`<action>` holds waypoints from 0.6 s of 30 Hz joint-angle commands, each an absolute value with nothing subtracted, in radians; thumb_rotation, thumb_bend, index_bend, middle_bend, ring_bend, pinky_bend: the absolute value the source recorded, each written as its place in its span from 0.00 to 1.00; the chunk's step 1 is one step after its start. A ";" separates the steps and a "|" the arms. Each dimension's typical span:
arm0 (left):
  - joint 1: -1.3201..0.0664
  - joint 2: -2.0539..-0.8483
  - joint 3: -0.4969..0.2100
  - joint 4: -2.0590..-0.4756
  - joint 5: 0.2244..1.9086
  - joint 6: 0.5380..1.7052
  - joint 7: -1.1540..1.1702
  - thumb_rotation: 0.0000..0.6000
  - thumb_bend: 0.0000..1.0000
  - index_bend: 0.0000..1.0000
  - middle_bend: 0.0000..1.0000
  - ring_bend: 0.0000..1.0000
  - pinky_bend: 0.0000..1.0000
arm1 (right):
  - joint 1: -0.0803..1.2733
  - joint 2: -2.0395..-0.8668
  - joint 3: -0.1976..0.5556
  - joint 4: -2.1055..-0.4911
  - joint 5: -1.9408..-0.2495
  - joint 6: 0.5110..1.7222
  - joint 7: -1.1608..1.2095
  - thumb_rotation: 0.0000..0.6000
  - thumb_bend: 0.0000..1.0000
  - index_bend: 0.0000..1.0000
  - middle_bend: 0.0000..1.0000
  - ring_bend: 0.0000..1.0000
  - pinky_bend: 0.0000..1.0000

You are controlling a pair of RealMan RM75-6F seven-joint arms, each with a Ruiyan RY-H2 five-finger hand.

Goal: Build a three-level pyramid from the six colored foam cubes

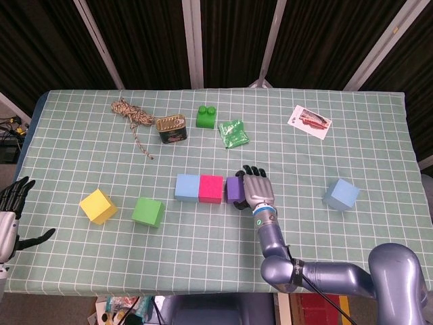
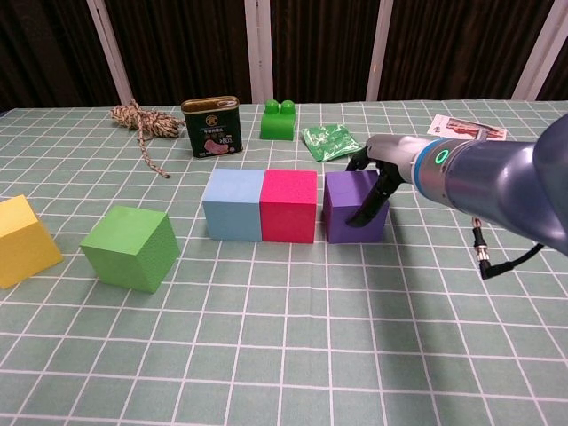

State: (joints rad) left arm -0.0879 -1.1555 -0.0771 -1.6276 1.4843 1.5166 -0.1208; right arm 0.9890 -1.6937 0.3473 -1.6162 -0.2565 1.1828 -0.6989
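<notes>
A light blue cube [image 1: 186, 187], a pink cube [image 1: 211, 189] and a purple cube [image 1: 234, 189] stand in a row mid-table. My right hand [image 1: 256, 187] grips the purple cube [image 2: 346, 213]: in the chest view a dark finger [image 2: 371, 202] lies down its front right corner, with the others behind it. The purple cube almost touches the pink cube [image 2: 289, 205]. A green cube [image 1: 148, 212] and a yellow cube [image 1: 98, 206] lie to the left. A pale blue cube [image 1: 341, 194] sits alone at the right. My left hand [image 1: 10, 203] hangs open off the table's left edge.
Along the back are a rope coil [image 1: 132, 114], a tin can [image 1: 172, 128], a green toy brick [image 1: 206, 117], a green packet [image 1: 233, 133] and a printed card [image 1: 310, 121]. Dark curtains close off the far side.
</notes>
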 commanded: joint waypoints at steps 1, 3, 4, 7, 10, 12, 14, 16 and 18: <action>-0.088 -1.155 -0.077 -1.628 1.484 1.516 -0.121 1.00 0.10 0.00 0.00 0.00 0.00 | 0.988 -1.693 0.348 -1.619 -0.253 1.180 -0.702 1.00 0.31 0.03 0.06 0.03 0.00; -0.088 -1.155 -0.077 -1.629 1.485 1.516 -0.120 1.00 0.10 0.00 0.00 0.00 0.00 | 0.988 -1.693 0.350 -1.620 -0.254 1.180 -0.703 1.00 0.31 0.00 0.05 0.03 0.00; -0.088 -1.154 -0.076 -1.629 1.485 1.515 -0.120 1.00 0.10 0.00 0.00 0.00 0.00 | 0.988 -1.694 0.350 -1.621 -0.254 1.181 -0.703 1.00 0.31 0.00 0.05 0.03 0.00; -0.088 -1.154 -0.076 -1.630 1.485 1.515 -0.119 1.00 0.10 0.00 0.00 0.00 0.00 | 0.986 -1.696 0.352 -1.620 -0.257 1.181 -0.701 1.00 0.31 0.00 0.04 0.03 0.00; -0.088 -1.154 -0.076 -1.629 1.484 1.515 -0.119 1.00 0.10 0.00 0.00 0.00 0.00 | 0.985 -1.696 0.351 -1.621 -0.257 1.179 -0.704 1.00 0.31 0.00 0.02 0.02 0.00; -0.088 -1.154 -0.076 -1.629 1.484 1.515 -0.119 1.00 0.10 0.00 0.00 0.00 0.00 | 0.984 -1.693 0.349 -1.623 -0.256 1.176 -0.707 1.00 0.31 0.00 0.01 0.02 0.00; -0.088 -1.154 -0.076 -1.629 1.483 1.514 -0.119 1.00 0.10 0.00 0.00 0.00 0.00 | 0.984 -1.688 0.347 -1.633 -0.251 1.175 -0.713 1.00 0.31 0.00 0.00 0.01 0.00; -0.089 -1.153 -0.076 -1.629 1.482 1.513 -0.118 1.00 0.10 0.00 0.00 0.00 0.00 | 0.982 -1.680 0.346 -1.650 -0.248 1.176 -0.718 1.00 0.31 0.00 0.00 0.01 0.00; -0.088 -1.153 -0.076 -1.630 1.483 1.514 -0.118 1.00 0.10 0.00 0.00 0.00 0.00 | 0.979 -1.674 0.346 -1.665 -0.253 1.180 -0.717 1.00 0.31 0.00 0.00 0.01 0.00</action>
State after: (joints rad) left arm -0.0884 -1.1534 -0.0759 -1.6295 1.4827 1.5135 -0.1181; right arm 0.9814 -1.6789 0.3464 -1.6574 -0.2510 1.1776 -0.7166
